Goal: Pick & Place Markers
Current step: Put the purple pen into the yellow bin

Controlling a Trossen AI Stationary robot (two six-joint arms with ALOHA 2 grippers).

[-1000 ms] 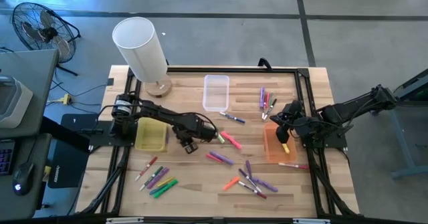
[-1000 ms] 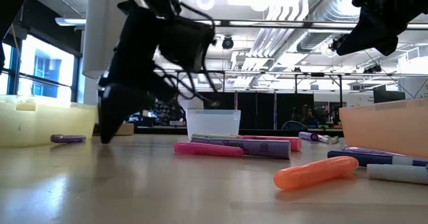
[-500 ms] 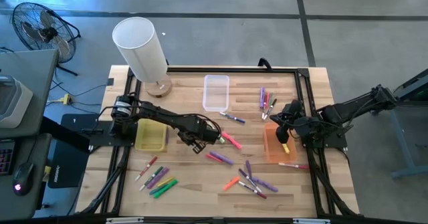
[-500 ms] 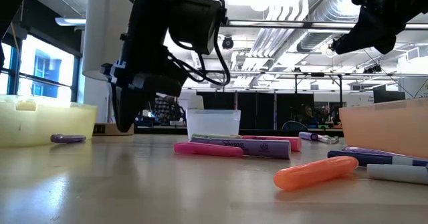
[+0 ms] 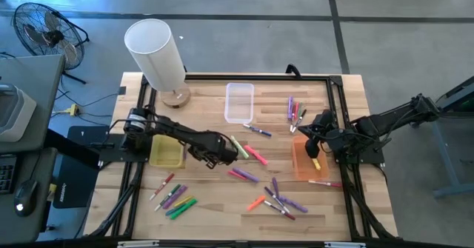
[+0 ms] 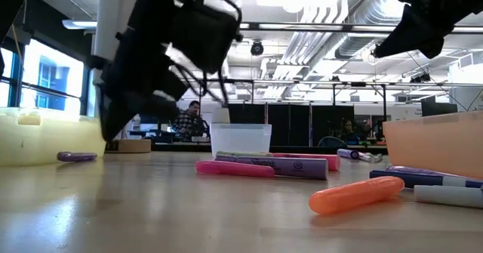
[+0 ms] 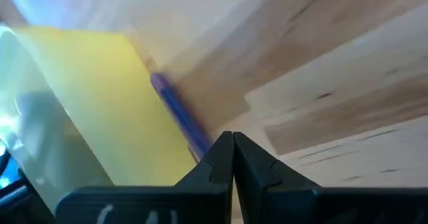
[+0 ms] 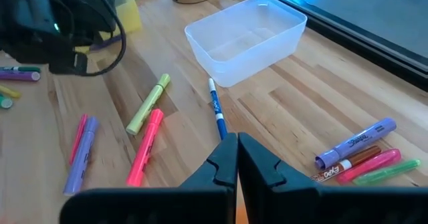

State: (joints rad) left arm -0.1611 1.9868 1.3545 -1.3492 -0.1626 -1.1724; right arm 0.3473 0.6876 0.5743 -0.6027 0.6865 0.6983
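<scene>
The left tool (image 5: 209, 157), fingers pressed together and empty, sits between the yellow bin (image 5: 167, 150) and the yellow-green marker (image 5: 238, 147). That marker lies just beside it, running diagonally; the right tool (image 5: 314, 140), also pinched together, waits over the orange bin (image 5: 302, 166).

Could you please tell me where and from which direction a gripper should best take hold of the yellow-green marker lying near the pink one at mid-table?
Probably at the mid-barrel of the yellow-green marker, from straight above, fingers closing across its thin width. It lies flat on the table, and the pink marker sits close to one end only, leaving the middle free.
</scene>
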